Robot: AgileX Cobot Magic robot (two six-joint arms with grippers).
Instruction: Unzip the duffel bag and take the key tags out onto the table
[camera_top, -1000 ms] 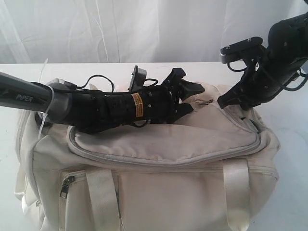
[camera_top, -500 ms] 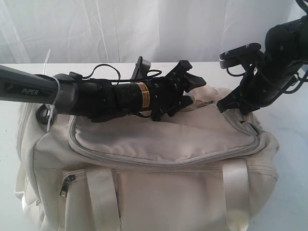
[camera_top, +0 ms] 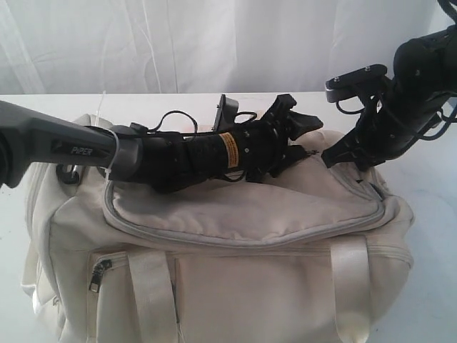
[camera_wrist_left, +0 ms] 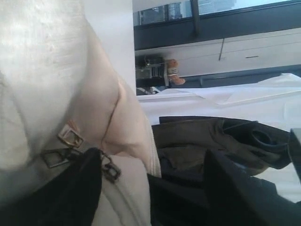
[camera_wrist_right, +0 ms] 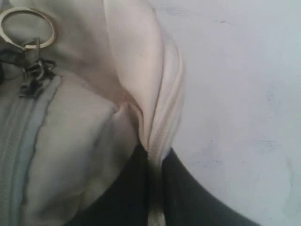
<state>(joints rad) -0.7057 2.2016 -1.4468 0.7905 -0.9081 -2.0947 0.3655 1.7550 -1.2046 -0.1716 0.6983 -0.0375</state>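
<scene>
The cream duffel bag [camera_top: 235, 271] fills the front of the white table [camera_top: 435, 300], with its top zipper closed. My left gripper [camera_top: 294, 118] reaches across the bag's top toward its right end and is open. In the left wrist view its dark fingers [camera_wrist_left: 70, 193] stand wide apart beside the metal zipper pulls [camera_wrist_left: 70, 137]. My right gripper [camera_top: 334, 155] is at the bag's right end, shut on a fold of the bag's cream fabric [camera_wrist_right: 157, 141]. A metal ring with a zipper pull [camera_wrist_right: 28, 28] lies near it. The key tags are hidden.
A side pocket with its own zipper pull [camera_top: 100, 270] faces the front, between two satin webbing handles [camera_top: 151, 293]. A white curtain [camera_top: 214, 43] hangs behind the table. The right arm's body [camera_top: 421, 78] stands over the bag's right end.
My left arm has slid to the right and slightly upward across the bag's top, staying open. The right gripper has kept its hold in the same place.
</scene>
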